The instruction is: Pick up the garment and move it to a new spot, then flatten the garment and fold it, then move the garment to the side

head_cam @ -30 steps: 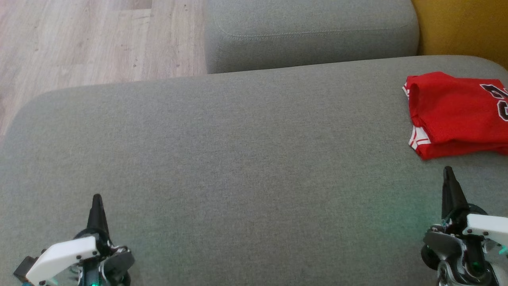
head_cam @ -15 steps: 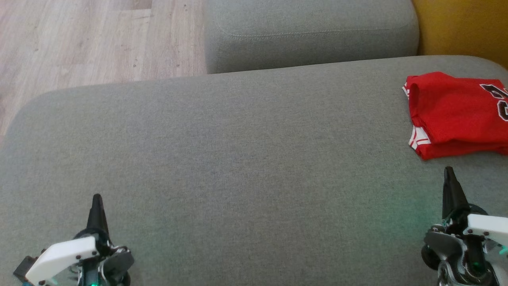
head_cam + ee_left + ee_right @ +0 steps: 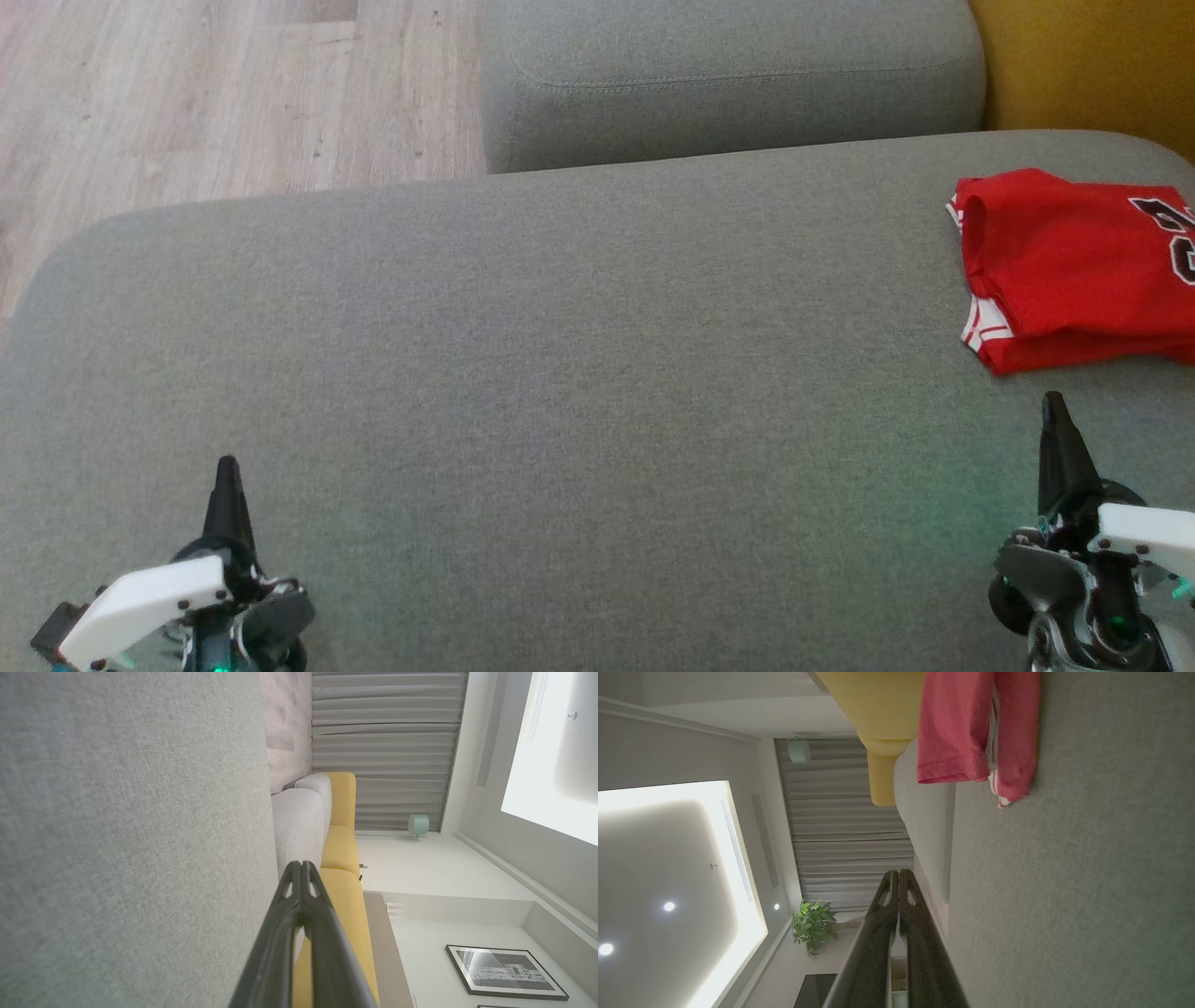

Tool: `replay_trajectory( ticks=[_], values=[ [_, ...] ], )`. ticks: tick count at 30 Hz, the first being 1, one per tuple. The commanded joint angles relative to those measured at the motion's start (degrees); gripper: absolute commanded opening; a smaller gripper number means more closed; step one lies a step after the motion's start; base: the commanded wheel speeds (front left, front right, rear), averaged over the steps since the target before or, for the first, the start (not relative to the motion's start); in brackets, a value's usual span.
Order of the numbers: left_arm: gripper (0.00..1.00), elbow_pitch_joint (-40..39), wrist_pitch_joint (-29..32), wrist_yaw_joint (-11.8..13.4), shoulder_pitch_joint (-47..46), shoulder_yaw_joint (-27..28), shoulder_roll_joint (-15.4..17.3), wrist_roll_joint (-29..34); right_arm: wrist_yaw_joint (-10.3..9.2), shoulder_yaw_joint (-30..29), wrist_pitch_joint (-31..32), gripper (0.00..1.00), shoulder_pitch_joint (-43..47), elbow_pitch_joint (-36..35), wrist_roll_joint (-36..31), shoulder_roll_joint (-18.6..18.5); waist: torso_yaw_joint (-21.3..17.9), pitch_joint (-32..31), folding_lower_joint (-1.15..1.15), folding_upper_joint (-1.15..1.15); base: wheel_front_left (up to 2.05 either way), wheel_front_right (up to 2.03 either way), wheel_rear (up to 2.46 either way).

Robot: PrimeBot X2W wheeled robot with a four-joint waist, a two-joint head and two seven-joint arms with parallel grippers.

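Cushion (image 3: 597, 308) of grey fabric carried everything. At its near left corner the left gripper (image 3: 227, 464) hovered, its two dark fingers pressed together and clenched on nothing. Near the right end of the near edge the right gripper (image 3: 1055, 399) pointed the same way, its fingers likewise squeezed tight with nothing between them. Just beyond its tip, by the cushion's right edge, the red garment (image 3: 1074, 266) lay folded in a flat stack, white-striped trim showing at its near left corner, touching neither gripper.
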Motion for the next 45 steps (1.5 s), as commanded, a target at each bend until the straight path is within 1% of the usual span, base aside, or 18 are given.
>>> replay_trajectory(
  ticks=[1,45],
  values=[
    [0.0,-1.58,0.33,-0.38,-2.99,1.99,0.36,0.6,-0.04,0.98,0.31,0.0,-2.91,-2.16,-0.15,-0.23,0.0,0.0,0.0,0.0,0.0,0.0,0.0],
    [0.0,-1.57,0.66,-0.38,-3.02,2.4,0.08,0.94,-0.04,0.64,0.58,0.0,-2.94,-2.14,-0.43,0.0,0.0,0.0,0.0,0.0,0.0,0.0,0.0]
  ],
)
